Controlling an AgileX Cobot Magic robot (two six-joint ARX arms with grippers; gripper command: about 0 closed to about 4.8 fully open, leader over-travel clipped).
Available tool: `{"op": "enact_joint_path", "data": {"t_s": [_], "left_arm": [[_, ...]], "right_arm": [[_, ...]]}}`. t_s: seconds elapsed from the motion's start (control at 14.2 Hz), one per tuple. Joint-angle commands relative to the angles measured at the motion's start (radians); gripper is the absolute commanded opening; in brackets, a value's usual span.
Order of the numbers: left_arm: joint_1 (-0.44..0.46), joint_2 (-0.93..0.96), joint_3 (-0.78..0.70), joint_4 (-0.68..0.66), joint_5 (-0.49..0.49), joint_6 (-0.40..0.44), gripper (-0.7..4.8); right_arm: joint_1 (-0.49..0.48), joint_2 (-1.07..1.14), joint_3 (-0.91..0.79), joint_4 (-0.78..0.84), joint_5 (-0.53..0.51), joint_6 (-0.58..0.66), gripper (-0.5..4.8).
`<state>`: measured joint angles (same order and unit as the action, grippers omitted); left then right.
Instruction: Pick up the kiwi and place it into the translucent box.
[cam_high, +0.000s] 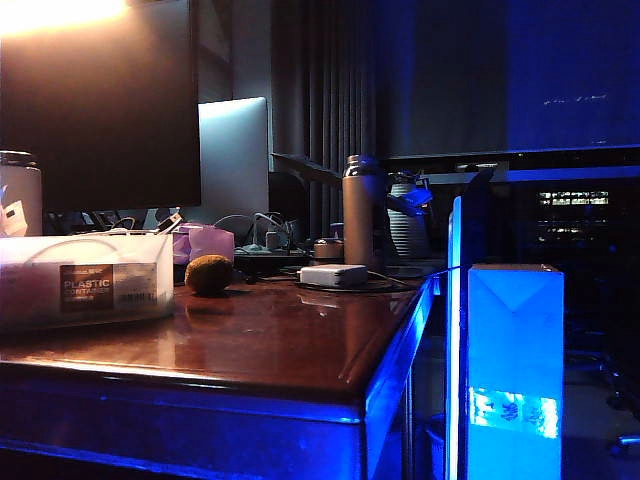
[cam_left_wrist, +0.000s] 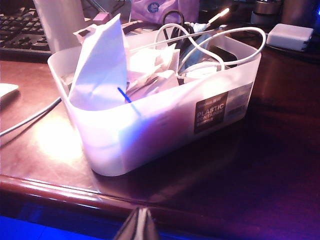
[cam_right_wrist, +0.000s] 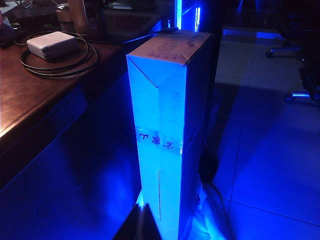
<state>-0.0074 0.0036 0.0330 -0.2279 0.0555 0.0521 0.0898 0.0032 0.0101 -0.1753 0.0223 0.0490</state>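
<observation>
The kiwi (cam_high: 209, 274), a small fuzzy brown fruit, rests on the wooden desk just right of the translucent box (cam_high: 85, 283). The box is a frosted whitish tub with a dark label; in the left wrist view the translucent box (cam_left_wrist: 150, 125) holds papers and white cables. My left gripper (cam_left_wrist: 139, 214) is shut, its tips pressed together, hanging before the desk's front edge, well short of the box. My right gripper (cam_right_wrist: 142, 211) is shut too, off the desk, low beside the tall blue-lit carton (cam_right_wrist: 167, 125). Neither gripper shows in the exterior view. The kiwi is out of both wrist views.
A white power adapter (cam_high: 334, 274) with coiled cable lies behind the kiwi, near a metal bottle (cam_high: 362, 208). A pink box (cam_high: 205, 243) sits behind the tub. A keyboard (cam_left_wrist: 22, 30) and monitor (cam_high: 100, 100) stand at the back left. The tall carton (cam_high: 515, 370) stands on the floor right of the desk.
</observation>
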Motion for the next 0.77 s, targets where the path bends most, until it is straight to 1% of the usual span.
{"op": "enact_joint_path", "data": {"t_s": [0.07,0.21,0.28,0.35,0.42,0.49,0.56,0.63,0.7,0.77], "left_arm": [[0.0,-0.003,-0.003,-0.017,-0.003,-0.004,-0.03],[-0.001,-0.003,-0.003,-0.017,-0.004,-0.004,-0.03],[-0.001,-0.003,-0.003,-0.016,-0.004,-0.021,-0.03],[-0.001,-0.003,-0.003,-0.008,-0.016,-0.109,-0.03],[-0.001,-0.003,0.004,0.015,-0.033,-0.237,-0.03],[-0.001,-0.003,0.023,0.037,-0.037,-0.309,-0.03],[0.0,-0.003,0.055,0.05,-0.045,-0.352,-0.03],[0.0,0.001,0.103,0.05,-0.061,-0.374,-0.03],[0.0,0.003,0.163,0.051,-0.093,-0.379,-0.03],[0.0,0.025,0.235,0.051,-0.143,-0.38,-0.03]], "right_arm": [[0.0,-0.001,-0.004,0.004,-0.006,0.004,-0.01],[0.0,-0.001,-0.004,0.004,-0.006,0.004,-0.01],[0.0,-0.001,-0.004,0.005,-0.006,0.013,-0.01],[0.0,-0.001,-0.003,0.007,0.01,0.1,-0.01],[0.0,-0.001,-0.003,0.008,0.038,0.183,-0.01],[0.0,-0.001,-0.002,0.018,0.062,0.251,-0.01],[0.0,-0.001,0.007,0.033,0.066,0.296,-0.01],[0.0,-0.001,0.025,0.055,0.066,0.3,-0.01],[0.0,-0.001,0.052,0.086,0.067,0.299,-0.01],[0.0,-0.001,0.091,0.121,0.09,0.299,-0.01]]}}
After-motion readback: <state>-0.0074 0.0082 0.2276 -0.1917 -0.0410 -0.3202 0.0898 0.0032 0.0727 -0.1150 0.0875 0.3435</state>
